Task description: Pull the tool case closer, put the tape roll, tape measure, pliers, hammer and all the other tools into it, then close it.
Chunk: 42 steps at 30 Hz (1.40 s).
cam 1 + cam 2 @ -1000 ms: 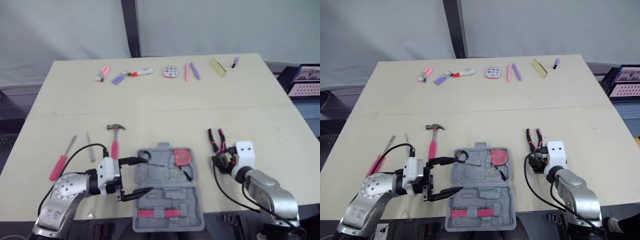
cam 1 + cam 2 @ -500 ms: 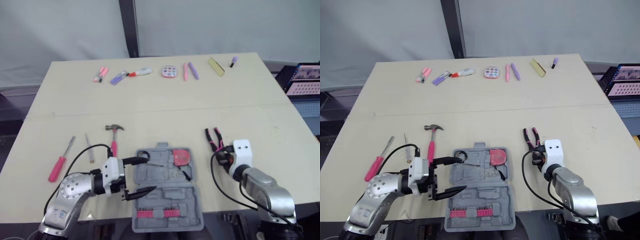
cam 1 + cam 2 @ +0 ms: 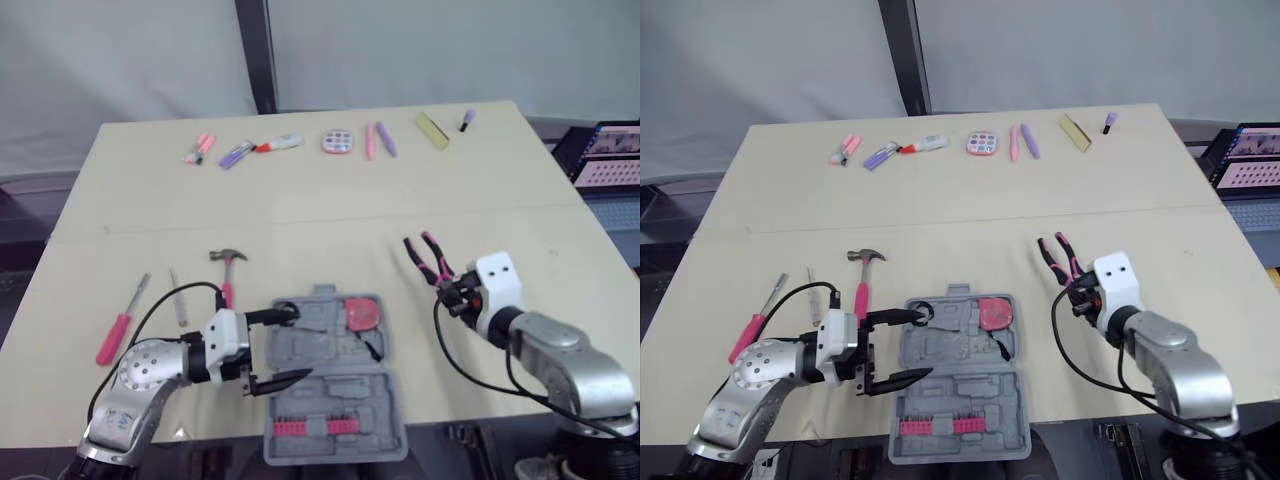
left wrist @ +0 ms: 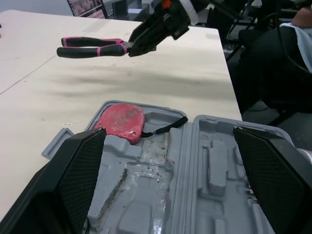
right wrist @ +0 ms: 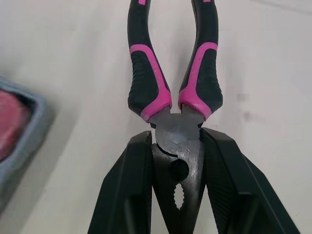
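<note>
The grey tool case lies open at the table's near edge, with a red tape measure and a row of pink bits in it. My left gripper is open, its fingers spread over the case's left half. My right gripper is shut on the head of the black-and-pink pliers. It holds them above the table right of the case, handles pointing away. The hammer and two screwdrivers lie on the table left of the case.
Markers, a round palette and other small items line the far edge. A lit screen stands beyond the table's right side. A seated person in dark clothes is beside the table.
My right gripper has shut on the pliers and lifted them off the table, a little farther and to the right. The left gripper has hardly moved.
</note>
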{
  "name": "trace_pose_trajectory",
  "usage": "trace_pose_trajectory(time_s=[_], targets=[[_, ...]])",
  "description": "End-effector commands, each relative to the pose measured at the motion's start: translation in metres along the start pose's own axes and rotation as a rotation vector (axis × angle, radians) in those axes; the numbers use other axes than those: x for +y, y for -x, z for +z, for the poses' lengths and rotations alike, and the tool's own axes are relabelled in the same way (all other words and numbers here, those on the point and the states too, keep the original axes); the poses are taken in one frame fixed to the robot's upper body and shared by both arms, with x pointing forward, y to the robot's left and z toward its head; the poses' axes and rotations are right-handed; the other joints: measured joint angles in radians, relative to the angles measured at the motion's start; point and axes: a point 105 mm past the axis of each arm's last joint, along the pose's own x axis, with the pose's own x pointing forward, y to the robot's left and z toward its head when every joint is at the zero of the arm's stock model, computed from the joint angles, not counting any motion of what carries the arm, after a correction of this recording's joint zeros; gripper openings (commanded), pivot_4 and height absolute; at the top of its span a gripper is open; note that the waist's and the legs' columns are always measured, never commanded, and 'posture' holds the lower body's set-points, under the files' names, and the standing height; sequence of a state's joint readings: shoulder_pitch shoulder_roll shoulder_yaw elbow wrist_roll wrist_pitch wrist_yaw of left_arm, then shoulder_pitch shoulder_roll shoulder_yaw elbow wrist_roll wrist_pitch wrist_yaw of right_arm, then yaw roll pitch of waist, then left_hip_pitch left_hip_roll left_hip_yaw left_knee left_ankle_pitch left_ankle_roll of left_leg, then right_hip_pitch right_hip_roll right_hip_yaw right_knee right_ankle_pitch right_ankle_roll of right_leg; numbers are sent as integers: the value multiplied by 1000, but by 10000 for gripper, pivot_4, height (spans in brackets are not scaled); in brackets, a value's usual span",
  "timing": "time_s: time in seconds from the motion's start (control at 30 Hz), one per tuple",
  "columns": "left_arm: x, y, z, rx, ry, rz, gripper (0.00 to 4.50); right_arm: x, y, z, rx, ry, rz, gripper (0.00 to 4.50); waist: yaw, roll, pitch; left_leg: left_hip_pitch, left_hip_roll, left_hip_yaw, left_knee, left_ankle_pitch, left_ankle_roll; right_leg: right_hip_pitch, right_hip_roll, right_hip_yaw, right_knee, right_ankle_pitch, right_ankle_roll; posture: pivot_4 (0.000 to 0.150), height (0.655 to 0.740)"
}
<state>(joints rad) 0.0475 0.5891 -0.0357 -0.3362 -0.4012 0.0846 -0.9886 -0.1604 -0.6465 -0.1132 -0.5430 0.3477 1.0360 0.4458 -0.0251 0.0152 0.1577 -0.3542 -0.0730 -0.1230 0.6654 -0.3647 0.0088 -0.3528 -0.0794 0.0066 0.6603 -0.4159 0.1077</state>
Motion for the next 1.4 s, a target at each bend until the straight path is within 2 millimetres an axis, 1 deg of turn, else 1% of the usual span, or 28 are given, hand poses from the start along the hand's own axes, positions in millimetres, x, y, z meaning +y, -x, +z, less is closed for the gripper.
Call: trace_pose_trajectory(time_s=[0.03,0.07,0.17,0.23,0.33,0.43,0.53,0.63,0.7,0.87,1.03,1.3,1.4], targets=[[4,9,7,-18,-13,16,45000,21,11,24,-37,95,148,9660,0,0,0,0,0,0,0,0,0,0,0,0,0,0,0,1500,7400],[5,13,8,-15,-13,19,45000,29,14,28,-18,144,221,9660,0,0,0,0,0,0,1,0,0,0,0,0,0,0,0,1500,7400],[8,23,10,2,-15,42,45000,49,22,33,56,252,399,9660,0,0,0,-1,0,0,1,0,0,0,0,0,-1,0,0,1500,7400],[9,30,8,20,-15,62,45000,59,23,35,92,293,477,9660,0,0,0,-1,0,0,0,0,0,0,0,0,-2,0,0,1500,7400],[10,38,8,30,-15,90,45000,74,23,44,103,330,559,9660,0,-1,1,-1,1,0,0,0,0,0,0,-1,-3,0,0,1500,7400],[7,46,5,51,-10,106,45000,91,24,45,146,374,655,9660,0,-2,1,-1,0,0,1,0,0,0,-1,-1,-3,0,0,1500,7400],[3,51,3,62,-3,116,45000,98,24,46,172,389,694,9660,3,-3,2,-1,0,0,0,0,0,-1,-1,-1,-3,0,0,1500,7400],[-4,61,-3,80,16,147,45000,113,18,49,186,469,742,9660,5,-4,2,-1,0,0,1,0,0,-2,-2,-1,-3,0,0,1500,7400],[-10,66,-8,95,28,155,45000,120,13,46,193,534,759,9660,2,-4,2,-2,0,0,1,0,0,-3,-2,-1,-4,0,0,1500,7400],[-15,69,-13,103,50,173,45000,126,5,40,204,634,782,9660,4,-4,2,-2,0,0,1,0,0,-4,-3,-1,-3,0,0,1500,7400],[-17,77,-18,122,60,201,45000,132,-11,33,219,662,783,9660,0,-5,2,-2,0,0,1,0,0,-4,-3,-1,-3,0,0,1500,7400],[-18,83,-16,127,59,225,45000,143,-31,35,204,696,791,9660,-3,-5,2,-2,0,0,0,0,0,-5,-2,-2,-2,0,0,1500,7400],[-18,84,-13,130,55,236,45000,147,-36,35,204,714,806,9660,-3,-5,2,-2,0,-1,0,0,0,-5,-2,-2,-2,0,0,1500,7400]])
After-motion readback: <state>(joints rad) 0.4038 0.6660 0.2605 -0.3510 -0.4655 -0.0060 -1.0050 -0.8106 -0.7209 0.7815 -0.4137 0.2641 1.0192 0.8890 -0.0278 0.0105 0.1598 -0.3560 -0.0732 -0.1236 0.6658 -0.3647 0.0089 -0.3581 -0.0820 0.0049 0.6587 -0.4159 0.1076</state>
